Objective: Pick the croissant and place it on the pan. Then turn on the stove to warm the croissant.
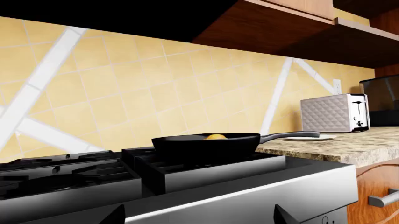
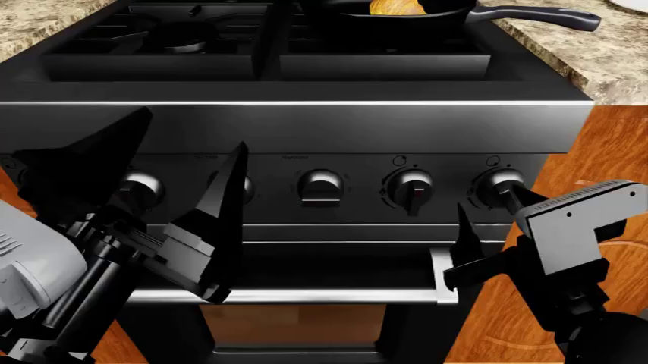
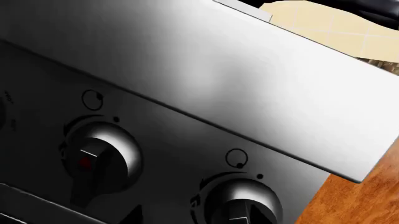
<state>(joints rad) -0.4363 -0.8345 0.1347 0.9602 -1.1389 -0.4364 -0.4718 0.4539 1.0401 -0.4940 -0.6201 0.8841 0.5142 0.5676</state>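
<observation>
Right end effector faces knobs; croissant in pan.

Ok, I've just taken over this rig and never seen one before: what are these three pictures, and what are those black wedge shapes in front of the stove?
The head view looks down from the robot's head at the large black gas stove. The black wedges are the left end effector, open and empty. The right end effector sits by the rightmost silver-black knob; whether it is open is unclear. The other two pictures come from cameras near each end effector. The left wrist view shows the round black cast-iron pan on a front burner with the small golden-brown croissant inside, plus a white toaster on the counter. The right wrist view shows two knobs close up.
</observation>
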